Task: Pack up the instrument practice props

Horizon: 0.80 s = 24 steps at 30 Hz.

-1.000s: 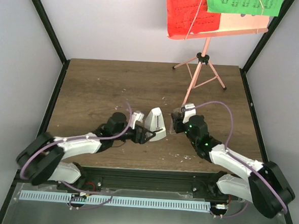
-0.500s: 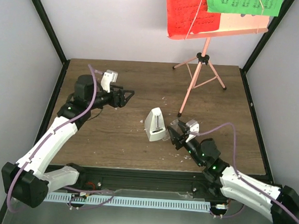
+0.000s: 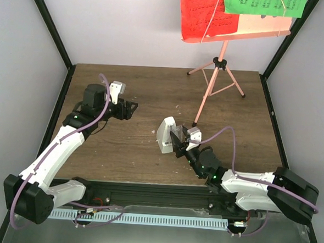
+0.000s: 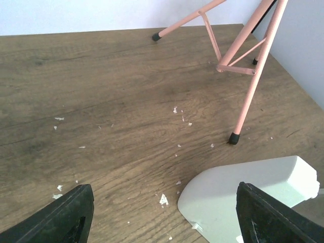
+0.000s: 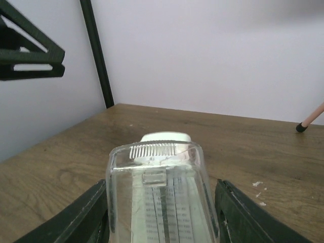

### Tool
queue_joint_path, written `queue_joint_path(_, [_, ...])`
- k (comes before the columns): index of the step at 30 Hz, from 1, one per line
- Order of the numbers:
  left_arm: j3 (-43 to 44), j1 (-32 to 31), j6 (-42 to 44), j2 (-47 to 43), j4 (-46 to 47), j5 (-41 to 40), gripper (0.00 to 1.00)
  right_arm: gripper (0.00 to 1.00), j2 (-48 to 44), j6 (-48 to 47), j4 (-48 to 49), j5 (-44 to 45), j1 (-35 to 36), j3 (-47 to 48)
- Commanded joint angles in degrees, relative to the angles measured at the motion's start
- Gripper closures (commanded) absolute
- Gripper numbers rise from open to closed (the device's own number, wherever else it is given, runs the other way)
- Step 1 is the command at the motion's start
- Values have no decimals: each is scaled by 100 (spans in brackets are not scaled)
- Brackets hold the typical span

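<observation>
Now right end effector pinches the clear ribbed cover; left end effector spread.

Bright, even, diffuse light from overhead; soft, faint shadows only. Crisp focus on the table ahead of the left gripper; slight softness and pale sheen on the clear cover between the jaws of the right gripper.
</observation>
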Motion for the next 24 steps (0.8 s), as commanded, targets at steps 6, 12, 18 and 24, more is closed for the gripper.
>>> queue_joint_path(6, [-99, 17, 128, -25, 10, -140, 24, 48, 535, 310, 807, 498, 135, 391])
queue_joint_path(12, [-113, 17, 100, -24, 27, -117, 24, 48, 816, 388, 876, 533, 161, 392])
queue_joint_path(18, [-135, 22, 101, -50, 27, -131, 24, 49, 1273, 4, 1419, 645, 156, 323])
queue_joint_path(24, [-147, 17, 102, -59, 35, -134, 25, 48, 1506, -26, 1588, 619, 151, 329])
